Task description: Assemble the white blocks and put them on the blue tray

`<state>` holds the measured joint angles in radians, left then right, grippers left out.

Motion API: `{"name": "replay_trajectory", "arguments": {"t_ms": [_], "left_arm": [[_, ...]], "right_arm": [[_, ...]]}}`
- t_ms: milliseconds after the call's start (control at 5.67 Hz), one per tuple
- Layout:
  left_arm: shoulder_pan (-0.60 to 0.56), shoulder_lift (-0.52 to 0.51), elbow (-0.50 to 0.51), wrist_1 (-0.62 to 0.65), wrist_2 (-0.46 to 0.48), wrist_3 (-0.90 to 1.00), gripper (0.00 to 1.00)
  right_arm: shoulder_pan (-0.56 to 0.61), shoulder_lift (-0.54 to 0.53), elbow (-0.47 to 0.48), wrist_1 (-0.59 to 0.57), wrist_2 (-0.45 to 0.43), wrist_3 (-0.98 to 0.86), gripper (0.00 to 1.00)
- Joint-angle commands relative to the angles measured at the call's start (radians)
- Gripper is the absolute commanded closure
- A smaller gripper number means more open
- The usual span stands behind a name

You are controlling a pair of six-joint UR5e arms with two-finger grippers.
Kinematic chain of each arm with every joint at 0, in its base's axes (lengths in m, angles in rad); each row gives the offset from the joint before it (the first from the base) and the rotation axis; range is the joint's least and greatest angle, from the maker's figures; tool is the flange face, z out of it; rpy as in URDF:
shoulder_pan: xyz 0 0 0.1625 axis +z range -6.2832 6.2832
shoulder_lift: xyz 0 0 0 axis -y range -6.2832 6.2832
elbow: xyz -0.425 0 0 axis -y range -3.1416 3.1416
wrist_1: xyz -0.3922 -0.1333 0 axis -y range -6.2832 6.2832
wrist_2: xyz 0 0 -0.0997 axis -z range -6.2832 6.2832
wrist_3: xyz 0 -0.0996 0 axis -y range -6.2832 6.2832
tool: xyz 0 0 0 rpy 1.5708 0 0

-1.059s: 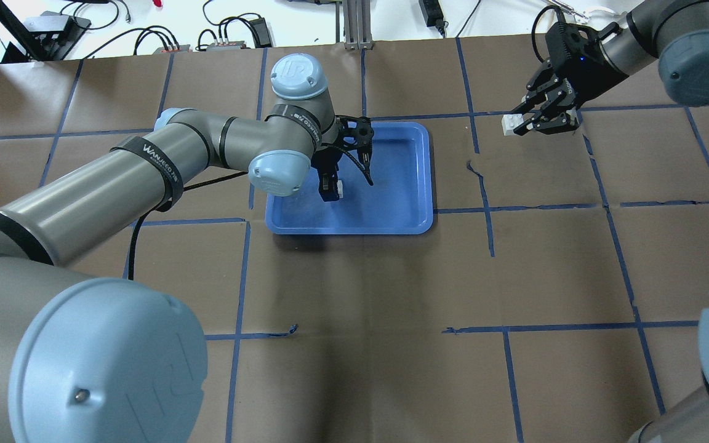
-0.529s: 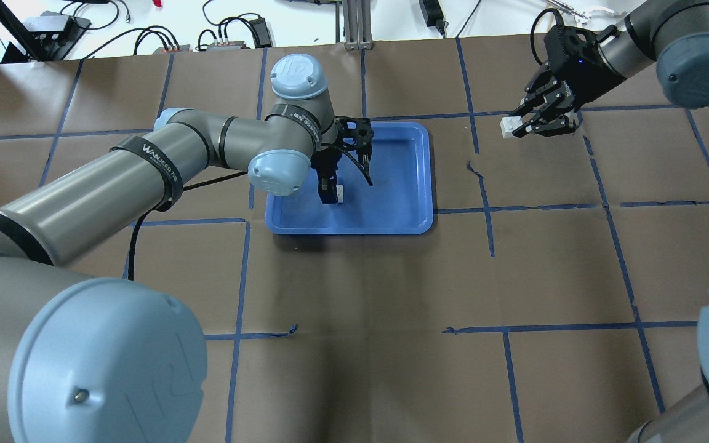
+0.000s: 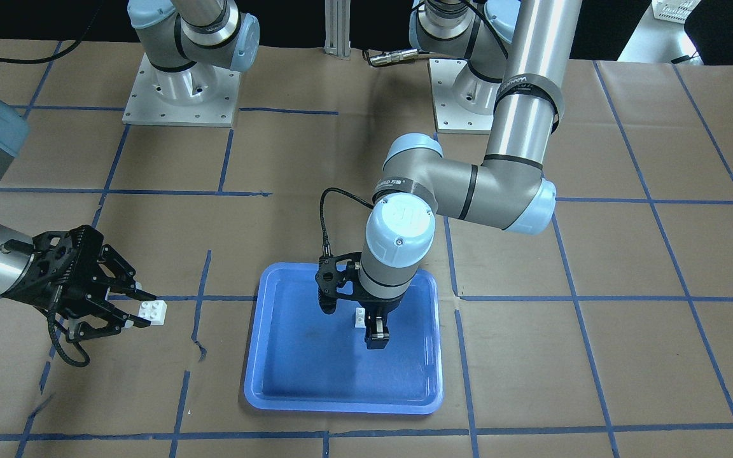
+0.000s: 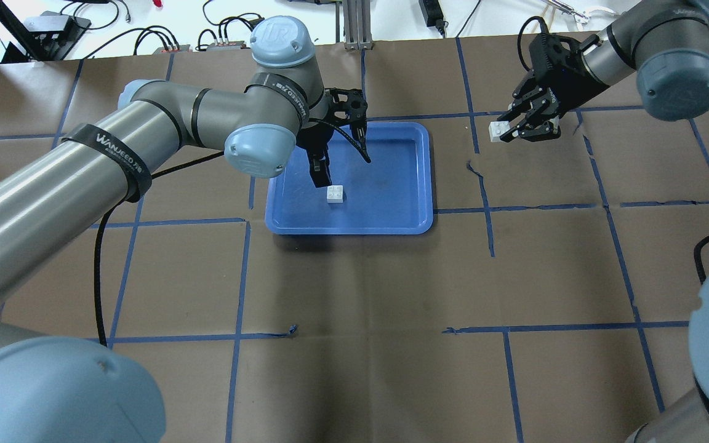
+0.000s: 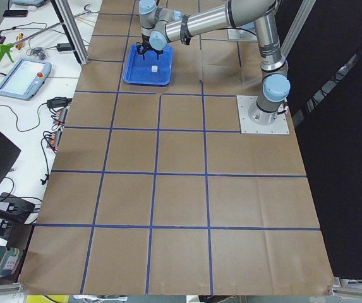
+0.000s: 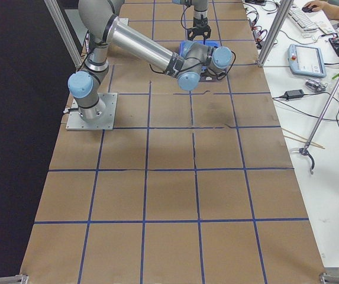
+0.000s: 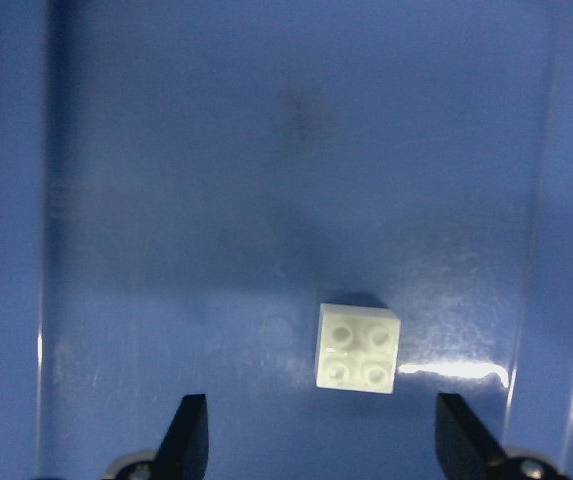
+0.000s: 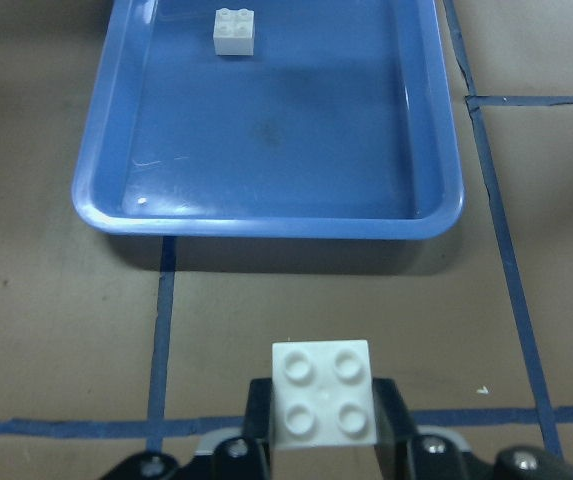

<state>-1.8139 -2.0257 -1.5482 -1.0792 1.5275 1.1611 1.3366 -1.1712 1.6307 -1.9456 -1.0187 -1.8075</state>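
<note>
White blocks, two of them, small square bricks with four round studs each.

Block one (image 4: 335, 194): lies flat on the floor of the blue tray (image 4: 391, 212), studs up, in the half of the tray nearer the left arm and away from every rim. Nothing touches it.

Block two (image 8: 324, 392): off the tray, raised over the brown papered table (image 4: 360, 295) and well to the tray's side on the right arm's half. Pinched at its two opposite side walls, with the studded face turned towards the wrist camera and the brick jutting out past the fingertips towards the tray.

Left gripper (image 7: 326, 450): hangs above the tray, pointing down. Fingers (image 7: 188, 440) are spread wide and empty. In the wrist view block one sits between the two tips and a little ahead of them, with blue floor showing on either side of it, so no contact.

Right gripper (image 3: 144, 310): tilted over the table beside a blue tape line. Fingers (image 8: 258, 415) are closed to the width of block two and pressed against its sides; that brick is the only thing they hold.

Blue tray: large, shallow, rounded corners, flat on the table, with block one as its only content.
</note>
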Motion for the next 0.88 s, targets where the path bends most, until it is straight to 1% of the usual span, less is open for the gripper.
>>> {"name": "replay_trajectory", "arguments": {"t_ms": [0,176,353,529,706], "left_arm": [[0.030,0.155,0.002,-0.149,0.034,-0.230,0.18],[0.036,0.226,0.002,-0.219,0.040,-0.385,0.18],[0.038,0.302,-0.001,-0.272,0.062,-0.446,0.13],[0.039,0.370,0.000,-0.318,0.065,-0.546,0.13],[0.042,0.402,-0.003,-0.356,0.088,-0.702,0.13]], "right_arm": [[0.117,0.025,0.053,-0.209,0.000,0.213,0.73],[0.183,0.053,0.055,-0.290,-0.001,0.300,0.73],[0.241,0.085,0.055,-0.371,0.000,0.386,0.73],[0.315,0.134,0.054,-0.480,0.000,0.484,0.73],[0.373,0.178,0.054,-0.574,-0.001,0.572,0.73]]}}
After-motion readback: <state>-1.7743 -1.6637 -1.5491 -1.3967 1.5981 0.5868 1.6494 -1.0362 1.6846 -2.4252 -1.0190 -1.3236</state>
